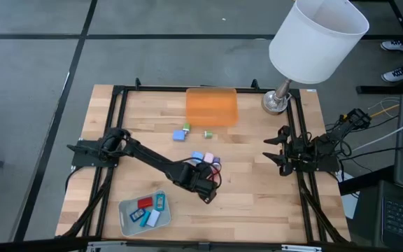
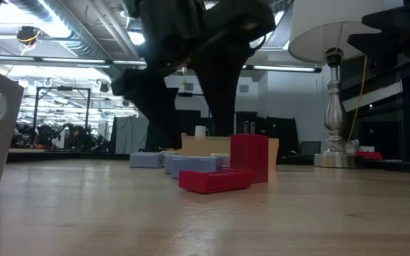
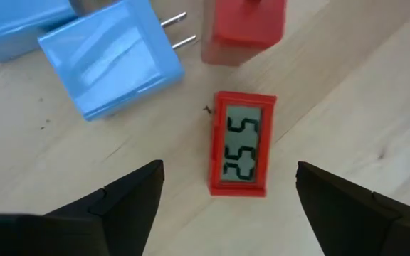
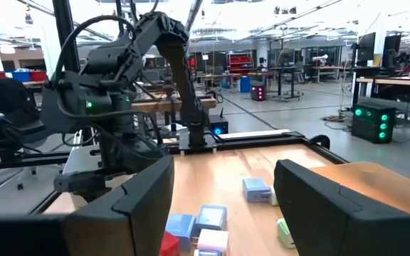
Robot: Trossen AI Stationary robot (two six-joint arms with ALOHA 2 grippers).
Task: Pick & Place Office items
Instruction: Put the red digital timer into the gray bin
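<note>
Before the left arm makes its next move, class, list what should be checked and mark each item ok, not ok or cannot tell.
1. Left gripper open: ok.
2. Small red rectangular display piece lies between its fingers: ok.
3. Light blue plug block clear of the fingers: ok, it sits apart.
4. Display piece flat on the wooden table: ok.
5. Pale grey-green rounded tray has room: cannot tell, several pieces already inside.
6. Right gripper parked at the table's right edge: ok.

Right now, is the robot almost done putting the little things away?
Not yet. Some pieces already lie in the grey tray. The left gripper hangs open over a red display piece on the table. Several small blocks wait on the wood. The right gripper waits at the side.
</note>
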